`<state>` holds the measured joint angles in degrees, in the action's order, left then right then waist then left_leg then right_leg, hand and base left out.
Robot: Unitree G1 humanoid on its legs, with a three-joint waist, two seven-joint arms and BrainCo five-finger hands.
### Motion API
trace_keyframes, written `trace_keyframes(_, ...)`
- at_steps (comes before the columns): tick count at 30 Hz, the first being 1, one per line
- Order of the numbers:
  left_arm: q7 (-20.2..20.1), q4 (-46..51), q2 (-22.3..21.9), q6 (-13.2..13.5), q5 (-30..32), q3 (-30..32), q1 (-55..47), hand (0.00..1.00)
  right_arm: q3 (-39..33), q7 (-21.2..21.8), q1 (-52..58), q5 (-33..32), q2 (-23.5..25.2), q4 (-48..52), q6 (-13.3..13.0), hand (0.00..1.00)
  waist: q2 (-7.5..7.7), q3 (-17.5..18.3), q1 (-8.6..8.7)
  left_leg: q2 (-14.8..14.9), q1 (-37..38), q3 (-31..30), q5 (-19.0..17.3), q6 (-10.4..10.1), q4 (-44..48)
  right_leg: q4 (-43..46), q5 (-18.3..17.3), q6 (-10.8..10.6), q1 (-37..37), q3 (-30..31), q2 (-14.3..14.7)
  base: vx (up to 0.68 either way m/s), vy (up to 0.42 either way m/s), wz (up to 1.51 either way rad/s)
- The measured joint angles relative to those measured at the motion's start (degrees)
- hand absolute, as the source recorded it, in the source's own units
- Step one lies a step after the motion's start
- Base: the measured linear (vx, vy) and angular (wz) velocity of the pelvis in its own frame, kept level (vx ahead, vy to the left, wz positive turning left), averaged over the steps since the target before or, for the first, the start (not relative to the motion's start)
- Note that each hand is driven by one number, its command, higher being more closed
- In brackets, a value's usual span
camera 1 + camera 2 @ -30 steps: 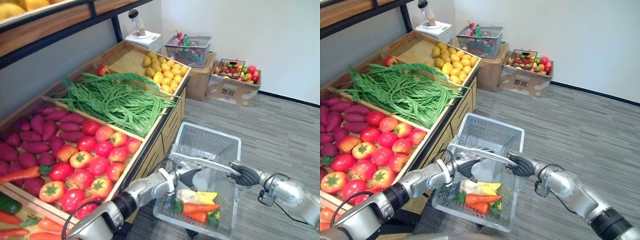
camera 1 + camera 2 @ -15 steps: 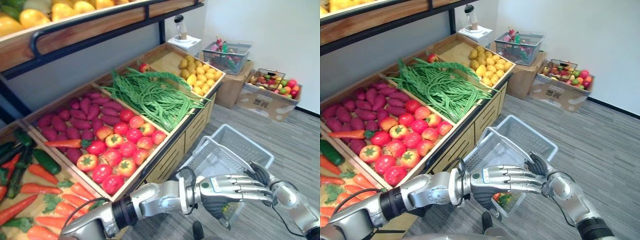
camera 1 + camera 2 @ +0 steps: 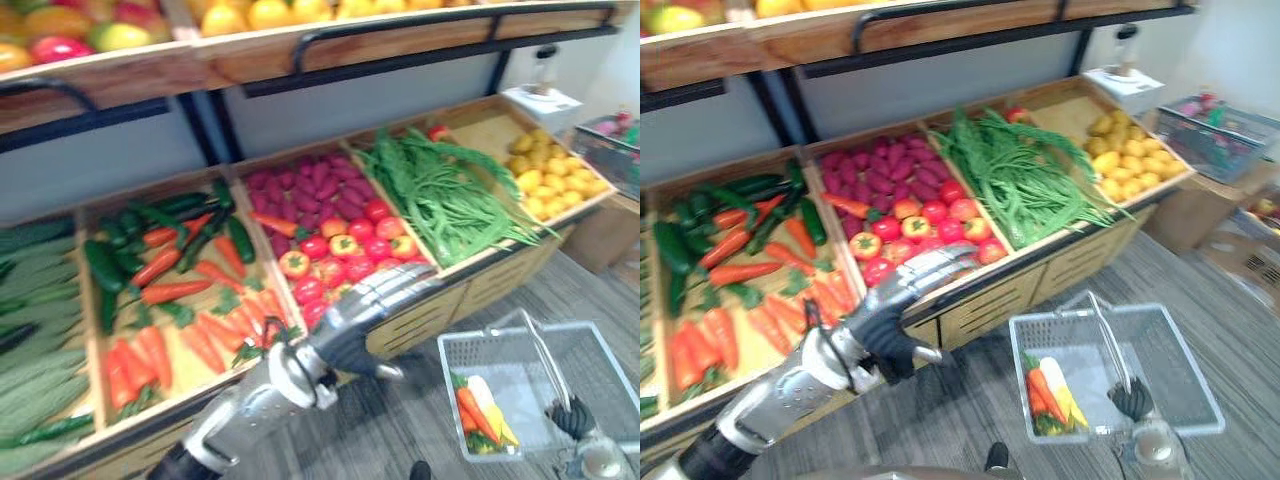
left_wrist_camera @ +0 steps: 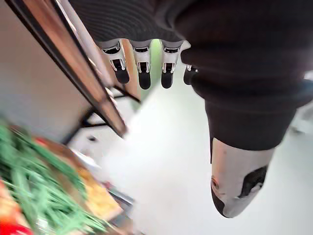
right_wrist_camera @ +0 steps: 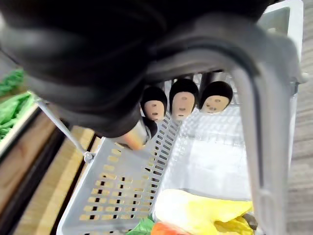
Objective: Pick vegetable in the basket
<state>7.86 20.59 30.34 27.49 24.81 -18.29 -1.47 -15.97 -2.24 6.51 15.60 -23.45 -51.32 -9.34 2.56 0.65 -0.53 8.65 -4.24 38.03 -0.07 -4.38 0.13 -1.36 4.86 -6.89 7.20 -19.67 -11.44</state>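
My left hand (image 3: 372, 296) is open, its fingers straight and holding nothing, as the left wrist view shows (image 4: 144, 73). It hovers over the front edge of the bin of red tomatoes (image 3: 340, 262). On the floor to the right hangs a grey plastic basket (image 3: 1080, 312) with a carrot (image 3: 1043, 390) and a pale and yellow vegetable (image 3: 1065, 392) inside. My right hand (image 3: 1130, 400) is shut on the basket's handle (image 3: 1105, 335); the right wrist view shows its fingers (image 5: 183, 102) curled round the handle (image 5: 254, 122).
The wooden stand holds bins of carrots and cucumbers (image 3: 190, 310), purple sweet potatoes (image 3: 320, 185), long green beans (image 3: 440, 190) and yellow produce (image 3: 545, 170). A shelf of fruit (image 3: 250, 20) runs above. Grey floor lies in front.
The camera has swung left along the stand. My left hand has left the basket and moved up to the tomato bin's front edge. My right hand still holds the handle.
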Motion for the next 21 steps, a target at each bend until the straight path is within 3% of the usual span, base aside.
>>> trace_keyframes(4, 3.0, 0.0, -5.2, -2.5, -0.3, 14.4, -5.0, 0.0, -2.6, -0.6, -1.6, -0.9, 2.4, -10.1, 1.6, 1.0, 0.53, -0.2, -1.25, -3.1, -0.9, -6.0, 3.6, 2.4, -4.5, -0.9, 0.6, -0.4, -1.6, -5.4, -1.0, 0.04, 0.041, 0.73)
trace_keyframes(10, 5.6, -2.0, -13.5, -5.0, -1.9, 22.9, -8.4, 0.0, -7.1, -2.5, -2.0, -2.3, 5.5, -15.4, 1.6, 1.0, 2.02, 0.4, -1.37, -5.4, -3.1, -11.7, 4.4, 3.5, -5.6, -1.6, 0.8, -0.8, -2.6, -10.4, -2.6, 0.03, 0.046, 0.52)
trace_keyframes(12, 7.2, -6.2, -18.6, -6.5, -1.7, 28.1, -9.4, 0.0, -8.7, -3.1, -2.6, -3.5, 7.4, -16.6, 1.5, 1.0, 2.94, 0.6, -1.39, -6.1, -3.7, -12.9, 4.3, 3.4, -5.7, -1.6, 0.7, -0.8, -2.7, -11.6, -3.3, 0.01, 0.055, 0.32)
trace_keyframes(16, 13.4, -19.8, -22.9, -9.5, -1.6, 35.8, -9.5, 0.0, -9.7, -4.6, -3.0, -5.7, 11.4, -16.7, 1.5, 1.0, 2.75, 0.7, -1.41, -6.9, -3.8, -14.9, 4.3, 3.4, -5.7, -1.6, 0.5, -0.5, -3.7, -13.1, -3.8, 0.01, 0.028, 0.23)
trace_keyframes(21, 19.8, -34.1, -24.7, -12.1, -1.6, 42.7, -10.2, 0.0, -10.6, -5.0, -2.6, -7.7, 14.1, -16.7, 1.6, 1.0, 2.5, 0.9, -1.46, -7.3, -4.1, -17.0, 4.2, 3.2, -6.0, -1.5, -0.6, -0.2, -4.7, -15.2, -4.0, 0.0, 0.005, 0.21)
